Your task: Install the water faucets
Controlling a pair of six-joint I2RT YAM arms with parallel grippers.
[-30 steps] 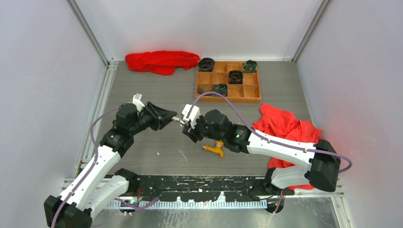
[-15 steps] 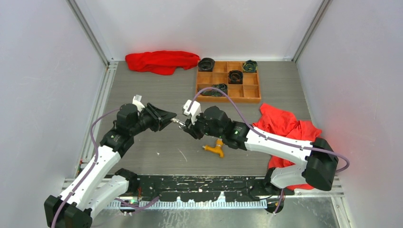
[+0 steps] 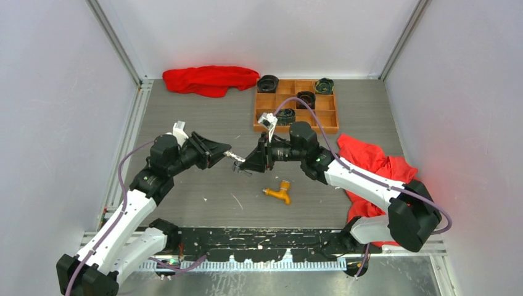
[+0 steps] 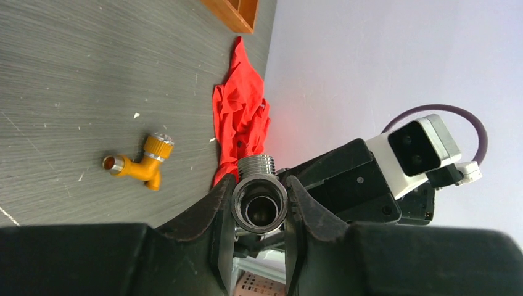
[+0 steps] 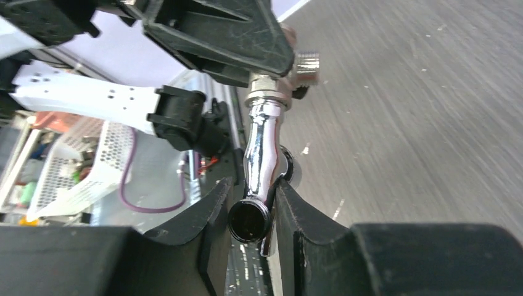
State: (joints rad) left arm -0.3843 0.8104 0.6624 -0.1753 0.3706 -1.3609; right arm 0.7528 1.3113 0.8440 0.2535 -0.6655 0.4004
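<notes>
Since 1 second ago, the right arm has swung round. Its right gripper (image 3: 242, 165) now pinches the spout end of the silver faucet (image 5: 262, 154), jaws nearly closed. The left gripper (image 3: 223, 154) clamps the same faucet's threaded body, clear of the table (image 3: 185, 117). The orange-yellow faucet (image 3: 279, 192) lies loose on the table, untouched. Assessment: 0 of 2 faucets appear installed, and no mounting point is identifiable.

The top camera looks down from high at the near edge over the whole table (image 3: 185, 111). Wrist cameras sit close behind their fingers (image 4: 197, 228), facing each other, sharing the silver faucet (image 4: 258, 168).
</notes>
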